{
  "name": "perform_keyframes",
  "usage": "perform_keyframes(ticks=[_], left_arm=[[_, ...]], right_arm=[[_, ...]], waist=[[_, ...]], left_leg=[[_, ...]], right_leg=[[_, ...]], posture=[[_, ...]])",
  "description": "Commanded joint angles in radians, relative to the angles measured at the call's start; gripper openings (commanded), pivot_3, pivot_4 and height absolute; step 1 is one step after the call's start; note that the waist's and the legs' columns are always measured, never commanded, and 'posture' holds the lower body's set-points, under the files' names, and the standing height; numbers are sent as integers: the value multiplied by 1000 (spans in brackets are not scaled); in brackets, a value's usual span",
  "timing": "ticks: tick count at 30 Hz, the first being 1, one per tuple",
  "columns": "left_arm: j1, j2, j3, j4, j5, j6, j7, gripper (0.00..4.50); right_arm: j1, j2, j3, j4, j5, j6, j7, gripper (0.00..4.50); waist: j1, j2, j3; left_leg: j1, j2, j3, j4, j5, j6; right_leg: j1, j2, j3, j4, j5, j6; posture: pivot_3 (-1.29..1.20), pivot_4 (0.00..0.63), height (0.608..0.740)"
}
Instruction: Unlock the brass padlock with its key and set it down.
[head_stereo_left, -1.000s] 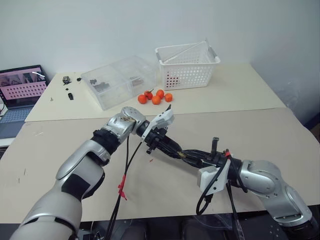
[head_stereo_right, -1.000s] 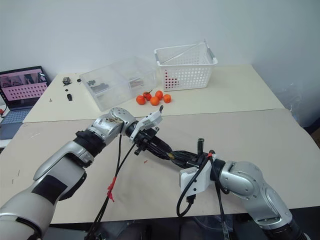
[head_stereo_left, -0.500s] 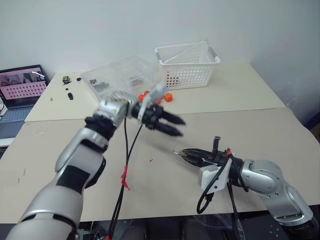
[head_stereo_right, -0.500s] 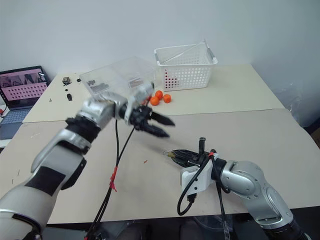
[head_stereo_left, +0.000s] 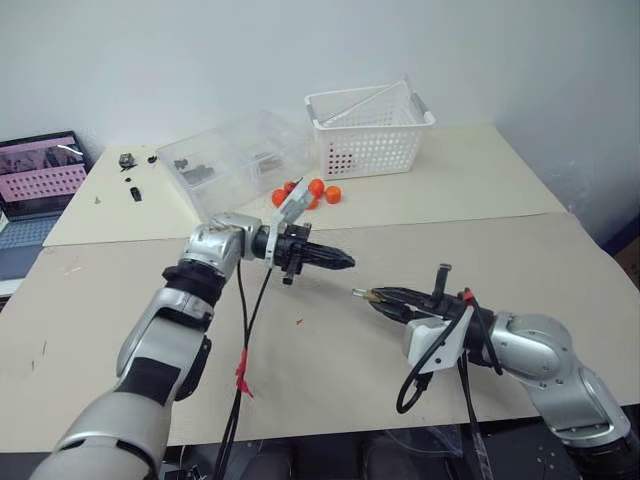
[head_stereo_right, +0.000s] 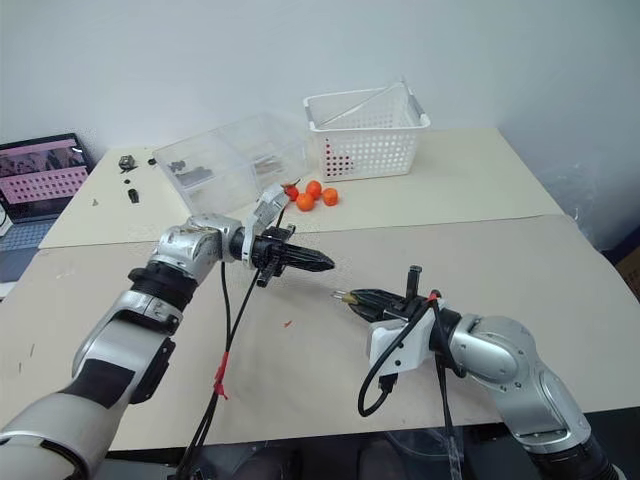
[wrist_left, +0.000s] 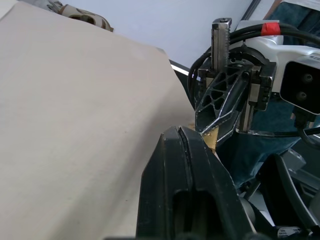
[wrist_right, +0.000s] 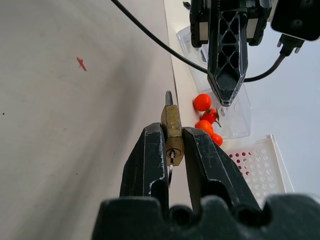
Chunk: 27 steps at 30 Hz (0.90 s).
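left gripper (head_stereo_left: 345, 263) clenched on nothing, fingers pressed together, arm stretched over the table (head_stereo_left: 520, 250) with the gripper roughly level and pointing toward the robot's right. right gripper (head_stereo_left: 362, 294) clamped on the brass padlock (wrist_right: 172, 131), held above the table with forearm low, tips aimed forward-left at the left gripper; the two sets of tips are near but apart. key (wrist_right: 170, 159) sits in the keyhole at the padlock's near end. oranges (head_stereo_left: 312, 190) and white basket (head_stereo_left: 370, 130) lie farther back.

Brass padlock (head_stereo_right: 346, 297) in right gripper (head_stereo_right: 352, 298)
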Motion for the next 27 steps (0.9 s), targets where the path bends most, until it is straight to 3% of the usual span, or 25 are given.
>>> perform_keyframes(ticks=[1,27], left_arm=[[22,-19,31,-74,3,29,24,64],[126,-23,12,-197,48,83,4,64]], right_arm=[[-16,5,-24,-35,21,7,-13,112],[-109,6,-31,-17,24,39,-8,112]], waist=[[0,0,0],[0,1,-1]], left_leg=[[0,0,0,0,0,0],[1,0,0,0,0,0]], right_leg=[[0,0,0,0,0,0],[0,0,1,0,0,0]], posture=[[0,150,740],[0,150,740]])
